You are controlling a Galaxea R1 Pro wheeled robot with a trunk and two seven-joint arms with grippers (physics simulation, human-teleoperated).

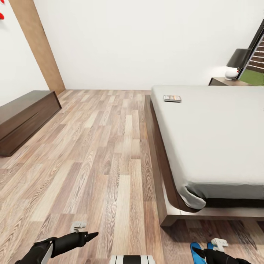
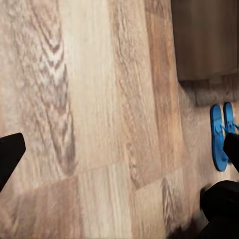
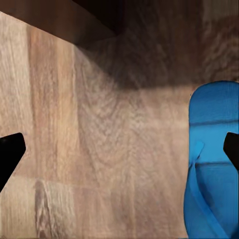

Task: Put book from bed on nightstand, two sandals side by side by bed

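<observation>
The book (image 1: pixel 172 98) lies flat on the pale mattress of the bed (image 1: pixel 216 139), near its far left edge. The nightstand (image 1: pixel 223 81) stands beyond the bed's far corner. Two blue sandals (image 1: pixel 195 247) (image 1: pixel 210 244) lie side by side on the floor by the bed's near corner; the left wrist view has them too (image 2: pixel 217 137) (image 2: pixel 229 117). My right gripper (image 1: pixel 197 252) hangs open just over them, one sandal (image 3: pixel 214 164) at its one finger (image 3: pixel 233 149). My left gripper (image 1: pixel 91 234) is open above bare planks (image 2: pixel 99 99).
A long low dark bench (image 1: pixel 25 117) runs along the left wall. A black-shaded lamp (image 1: pixel 238 58) sits on the nightstand, with a dark-framed window (image 1: pixel 256 51) behind it. The dark bed frame (image 1: pixel 157 146) edges a wide strip of wood floor (image 1: pixel 106 146).
</observation>
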